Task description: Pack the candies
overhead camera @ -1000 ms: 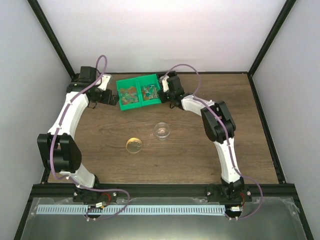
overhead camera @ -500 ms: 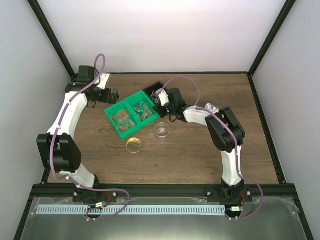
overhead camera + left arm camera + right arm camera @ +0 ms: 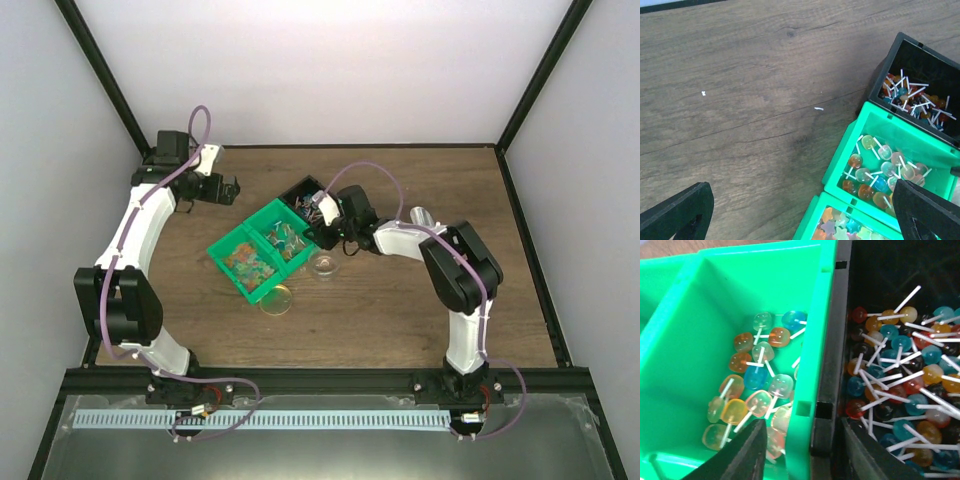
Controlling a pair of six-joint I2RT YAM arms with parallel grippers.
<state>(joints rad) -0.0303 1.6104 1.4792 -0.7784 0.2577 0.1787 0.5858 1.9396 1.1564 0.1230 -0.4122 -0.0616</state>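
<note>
Overhead view of a wooden table point(image 3: 400, 310), two robot arms reaching in from its near edge. Near the middle, a green bin point(image 3: 232, 270) of two compartments, lying diagonally, with a black bin point(image 3: 298, 192) butted against its far right end. In all three spaces, candies point(image 3: 757, 377):
- small lollipops in orange, blue, yellow and clear, on white sticks, in the green compartment next to the black bin
- darker red, teal and orange lollipops piled in the black bin
- flat star-like sweets in the near left green compartment

Over the seam between the two bins, the right gripper point(image 3: 805, 452), one finger down inside the green compartment among the lollipops and the other inside the black bin, partly open astride the two adjoining walls. At the far left, well apart from the green bin, the left gripper point(image 3: 228, 190), fingers spread wide and holding nothing.

Just beside the green bin's near right wall, a small clear round dish point(image 3: 323, 263). To its left, a round gold lid point(image 3: 277, 300), partly hidden by the green bin's near corner. Beside the right arm, a small silver object point(image 3: 420, 215), too small to make out.
</note>
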